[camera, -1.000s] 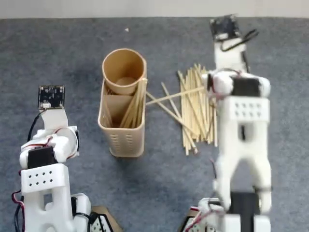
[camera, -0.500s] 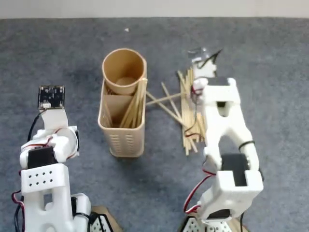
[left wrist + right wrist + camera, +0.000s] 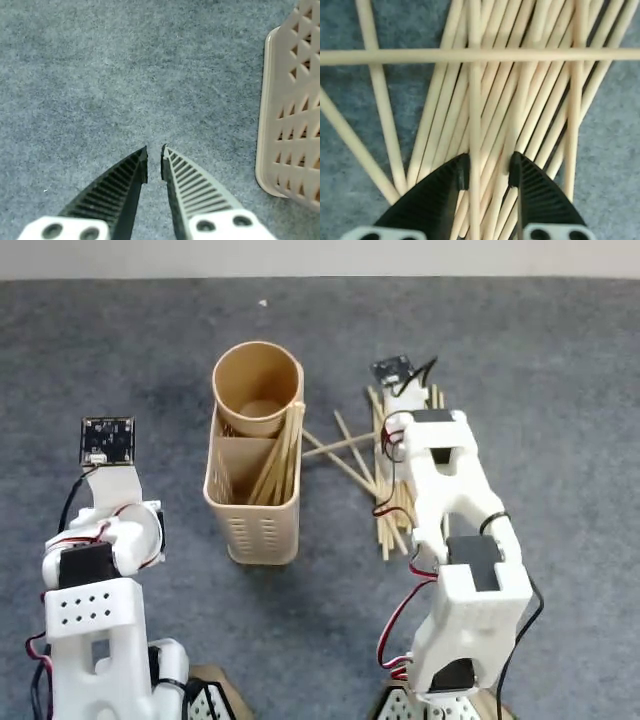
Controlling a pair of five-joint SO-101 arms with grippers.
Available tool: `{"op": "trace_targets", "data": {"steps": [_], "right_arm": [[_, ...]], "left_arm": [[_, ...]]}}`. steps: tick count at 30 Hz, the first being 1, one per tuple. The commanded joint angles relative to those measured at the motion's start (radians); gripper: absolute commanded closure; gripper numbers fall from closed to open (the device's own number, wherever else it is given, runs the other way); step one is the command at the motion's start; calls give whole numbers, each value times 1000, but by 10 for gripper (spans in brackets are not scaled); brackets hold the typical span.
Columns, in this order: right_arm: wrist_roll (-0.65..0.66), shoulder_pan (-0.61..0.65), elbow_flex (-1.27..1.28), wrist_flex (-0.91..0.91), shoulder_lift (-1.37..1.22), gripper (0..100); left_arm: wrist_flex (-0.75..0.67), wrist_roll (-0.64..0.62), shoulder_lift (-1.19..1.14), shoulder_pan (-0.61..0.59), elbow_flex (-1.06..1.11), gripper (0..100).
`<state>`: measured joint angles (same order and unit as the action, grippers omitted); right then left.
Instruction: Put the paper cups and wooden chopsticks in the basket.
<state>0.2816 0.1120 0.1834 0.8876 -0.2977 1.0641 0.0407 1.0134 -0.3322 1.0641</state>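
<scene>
The grey table covering (image 3: 150, 350) looks like short-piled cloth, matt, rough and flecked. The beige openwork basket (image 3: 252, 530) is smooth plastic with a dull sheen. The tan paper cup (image 3: 257, 380) is matt. The pale round wooden chopsticks (image 3: 530, 100) are bare and unvarnished. The left gripper (image 3: 154, 156) has ribbed matt plastic fingers, one black, one whitish. The right gripper (image 3: 487, 167) has dark ribbed plastic ones.

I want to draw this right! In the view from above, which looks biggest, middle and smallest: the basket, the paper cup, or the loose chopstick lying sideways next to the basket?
1. basket
2. paper cup, though it stands nearer the camera, so it may look bigger than it is
3. loose chopstick, long but very thin
</scene>
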Motion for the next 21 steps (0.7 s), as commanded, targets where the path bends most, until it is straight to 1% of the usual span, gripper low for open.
{"op": "trace_targets", "data": {"steps": [1,2,4,5,10,12,14,18,21], "right_arm": [[9,5,-5,-13,8,864],[8,5,-5,-13,8,886],[3,5,-5,-10,8,971],[2,5,-5,-8,8,998],[0,-5,-13,-5,13,994],[-25,-19,-16,30,13,994],[-44,-38,-71,64,36,994],[-52,-68,-205,176,171,994],[-118,-77,-311,236,329,994]], "left_arm": [[-17,8,16,2,-4,912],[-17,8,16,2,-4,912],[-17,8,16,2,-4,912],[-17,8,16,2,-4,912],[-17,8,16,2,-4,912],[-17,8,16,2,-4,912],[-17,8,16,2,-4,912],[-17,8,16,2,-4,912],[-17,8,16,2,-4,912]]}}
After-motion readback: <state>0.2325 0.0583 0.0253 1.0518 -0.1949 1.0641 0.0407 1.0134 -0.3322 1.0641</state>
